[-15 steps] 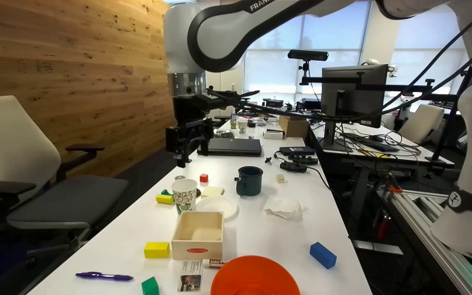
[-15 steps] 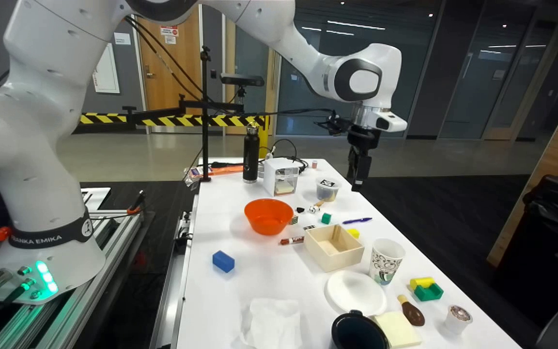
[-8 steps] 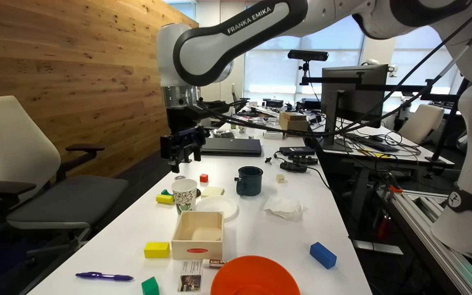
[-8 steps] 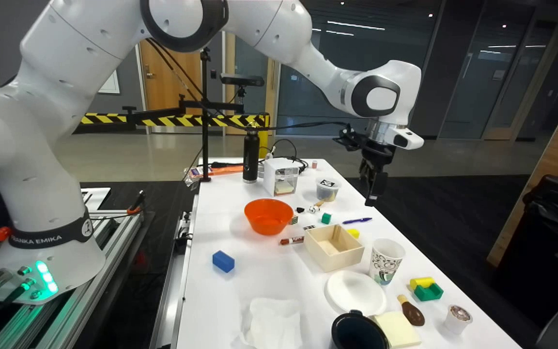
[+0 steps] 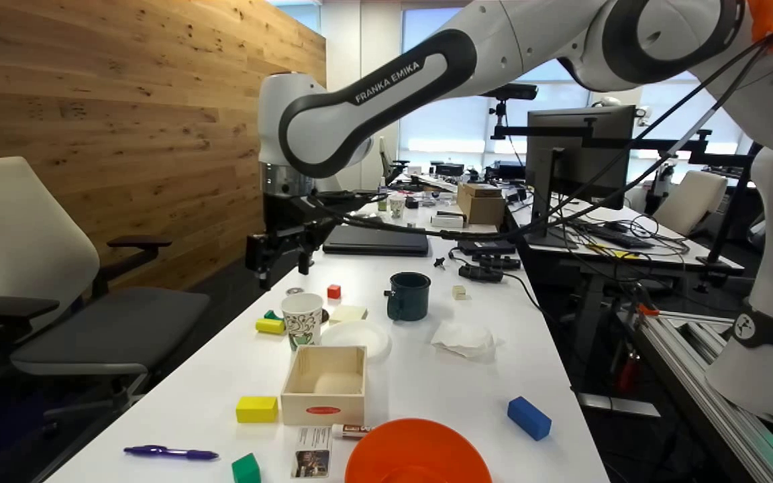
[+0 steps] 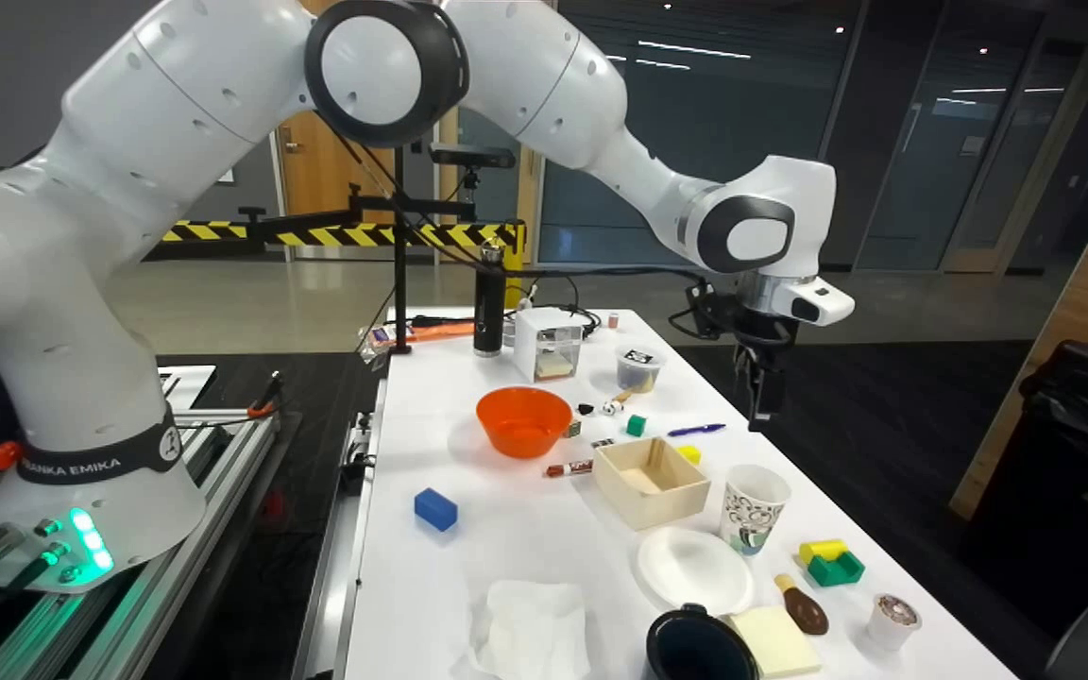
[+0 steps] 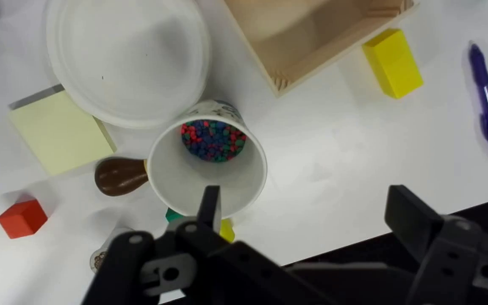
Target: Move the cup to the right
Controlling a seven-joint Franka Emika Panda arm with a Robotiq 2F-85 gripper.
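The long table [image 5: 427, 396] has a plain white top; in an exterior view, a wall of brown wooden planks [image 5: 125, 121] runs along the side, and a grey-seated office chair [image 5: 118, 329] stands between this wall and the table; in an exterior view, a black-and-yellow striped band [image 6: 346, 234] and dark glass panels [image 6: 695, 161] are seen further back; the small whitish paper-like cup [image 6: 754, 510], with dark swirling print, stands upright on the table, just beside the round white plate [image 6: 692, 571], and I cannot tell whether they touch; only the wrist view looks down to the bottom of the cup, which is covered with small red, blue and green bits [image 7: 214, 142]; the same view shows that the black gripper [image 7: 305, 205] has its two fingers wide apart, while in both exterior views it hangs higher than the cup and apart from it; against the dark floor [image 6: 884, 425] its fingertips are hard to make out; in the wrist view, a finger covers a part of the cup's rim, and a green notched block [image 7: 173, 215] and a yellow rounded block [image 7: 227, 231] show only partly there; the round orange bowl [image 5: 419, 456] is cut by the lower border in an exterior view, and the dark blue-black mug [image 6: 701, 652] is also cut so in an exterior view.
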